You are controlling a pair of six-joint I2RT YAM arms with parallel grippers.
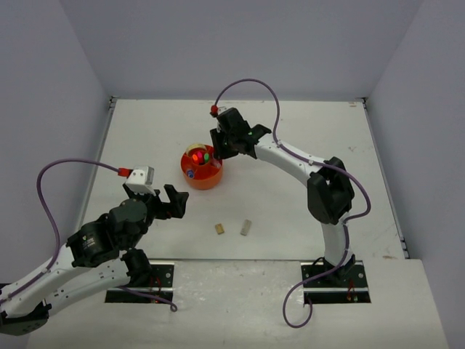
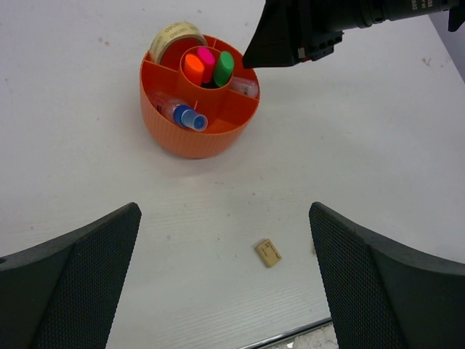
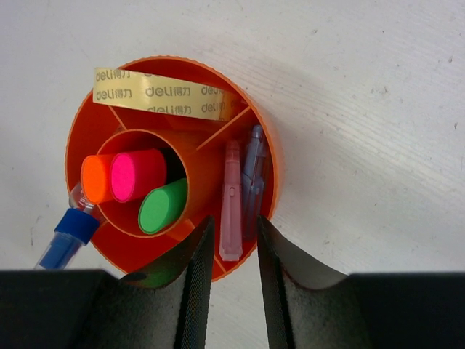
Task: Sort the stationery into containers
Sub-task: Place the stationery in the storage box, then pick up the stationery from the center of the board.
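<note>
The orange organiser [image 1: 201, 174] sits near the middle of the table [image 1: 327, 131], a little left of centre. It is round and squat, with a ribbed outer wall, a central well and divided compartments around it.

- **Central well:** three stubby highlighters stand on end, with orange [image 3: 94, 178], pink [image 3: 134, 174] and green [image 3: 161, 207] ends up.
- **Far-left compartment:** the beige tape ring [image 3: 160, 93] stands on edge.
- **Near-left compartment:** a clear piece with a blue cap [image 2: 187, 116] lies tilted, its cap over the rim.
- **Right compartment:** a pink capsule piece [image 3: 231, 200] and a pale blue one [image 3: 252, 171] lie side by side.

The right gripper [image 3: 234, 220] hangs over the organiser's right side. Its jaws are parted only narrowly, with the pink piece's end in the gap but not clamped.

The left gripper [image 2: 223, 211] is spread wide and empty, near and left of the organiser.

A tan block [image 1: 219, 228] and a grey block [image 1: 246, 227] lie on the table nearer than the organiser, a little apart.
</note>
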